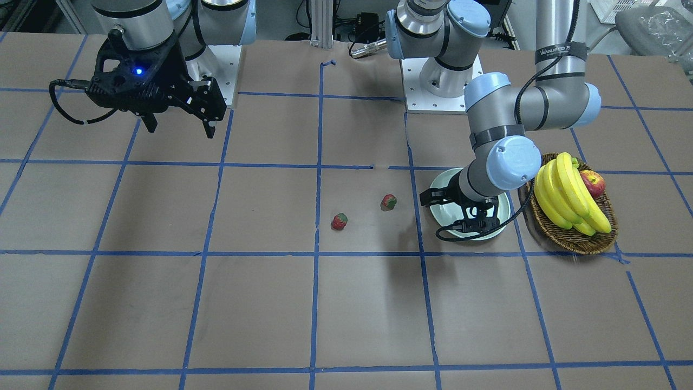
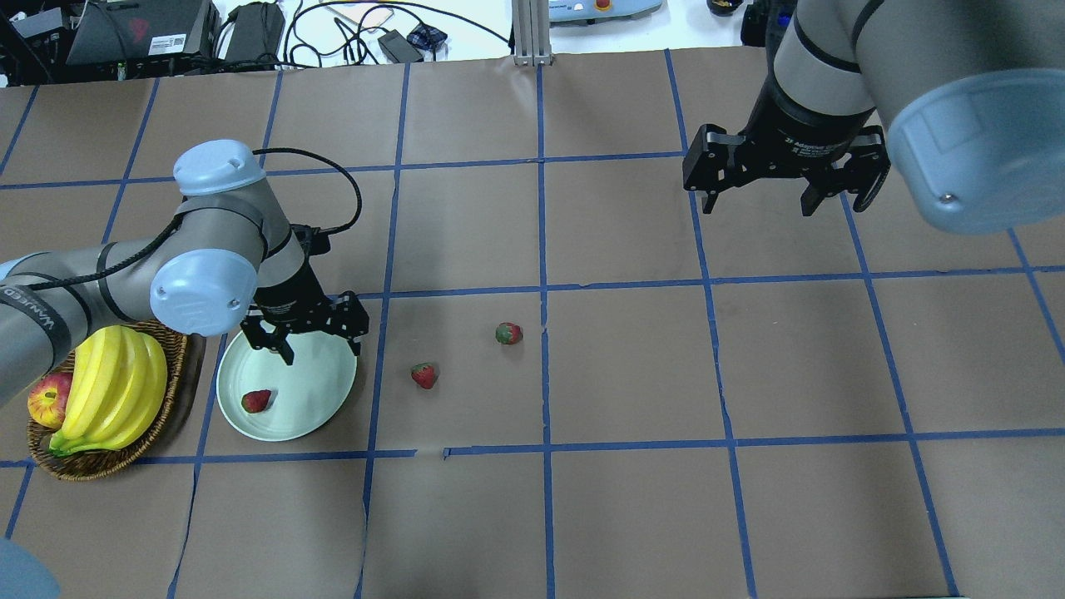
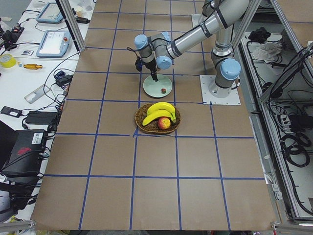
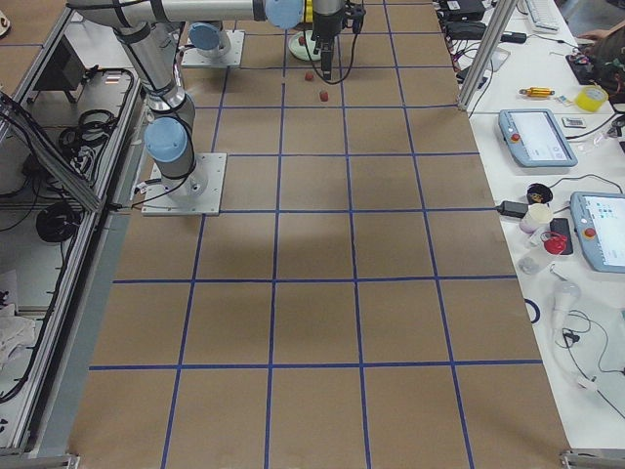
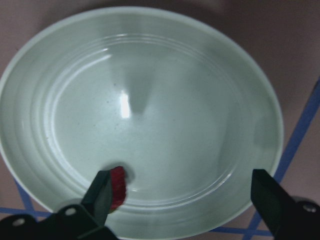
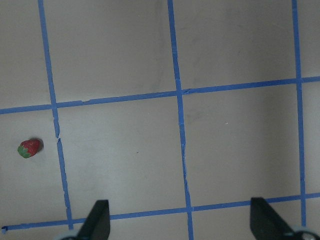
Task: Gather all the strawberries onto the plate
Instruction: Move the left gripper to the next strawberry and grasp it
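Note:
The pale green plate (image 2: 312, 399) lies at the table's left with one strawberry (image 2: 256, 401) in it. Two more strawberries (image 2: 424, 375) (image 2: 508, 334) lie on the brown paper to its right. My left gripper (image 2: 320, 353) hangs open and empty over the plate's far edge. In the left wrist view the plate (image 5: 165, 100) fills the frame, and the strawberry (image 5: 118, 187) sits by the left finger. My right gripper (image 2: 757, 206) is open and empty, high over the far right. Its wrist view shows one strawberry (image 6: 29, 148) at the left edge.
An oval wicker basket (image 2: 176, 353) with bananas (image 2: 116, 387) and an apple (image 2: 48, 399) stands just left of the plate. Blue tape lines grid the brown table cover. The arm bases stand at the robot's side of the table.

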Motion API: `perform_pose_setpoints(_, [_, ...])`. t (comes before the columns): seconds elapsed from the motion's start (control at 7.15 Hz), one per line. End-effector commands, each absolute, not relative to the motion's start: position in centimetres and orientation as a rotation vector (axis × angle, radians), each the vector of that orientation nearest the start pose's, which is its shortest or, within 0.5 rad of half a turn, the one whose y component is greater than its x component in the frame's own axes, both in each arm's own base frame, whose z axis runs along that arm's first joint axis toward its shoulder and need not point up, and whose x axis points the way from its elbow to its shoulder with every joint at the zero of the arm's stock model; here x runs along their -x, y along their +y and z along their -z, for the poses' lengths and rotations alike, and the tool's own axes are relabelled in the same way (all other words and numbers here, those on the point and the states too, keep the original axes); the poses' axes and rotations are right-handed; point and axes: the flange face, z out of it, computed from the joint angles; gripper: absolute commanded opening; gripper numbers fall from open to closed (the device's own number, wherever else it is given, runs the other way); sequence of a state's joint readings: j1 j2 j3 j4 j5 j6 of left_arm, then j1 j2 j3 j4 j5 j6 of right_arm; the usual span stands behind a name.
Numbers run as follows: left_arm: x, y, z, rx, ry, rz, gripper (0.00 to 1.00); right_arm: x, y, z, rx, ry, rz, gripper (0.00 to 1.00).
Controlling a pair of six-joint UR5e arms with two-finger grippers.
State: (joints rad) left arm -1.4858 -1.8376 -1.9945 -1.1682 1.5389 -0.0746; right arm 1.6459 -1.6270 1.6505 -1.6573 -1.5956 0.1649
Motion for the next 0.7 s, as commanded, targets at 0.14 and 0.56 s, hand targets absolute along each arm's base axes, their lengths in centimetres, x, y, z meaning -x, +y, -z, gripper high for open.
perform_pose_setpoints(0.14, [17.6,-48.0,-18.9,0.577,3.082,-0.426,1.0,-16.6,-46.4,-48.3,-0.144,3.154,0.101,1.0])
perform_pose_setpoints(0.56, [17.7,-47.8,-16.7,0.499,3.082,-0.495,1.0,-16.7,-46.7,-48.6,-0.147,3.146,0.15,1.0])
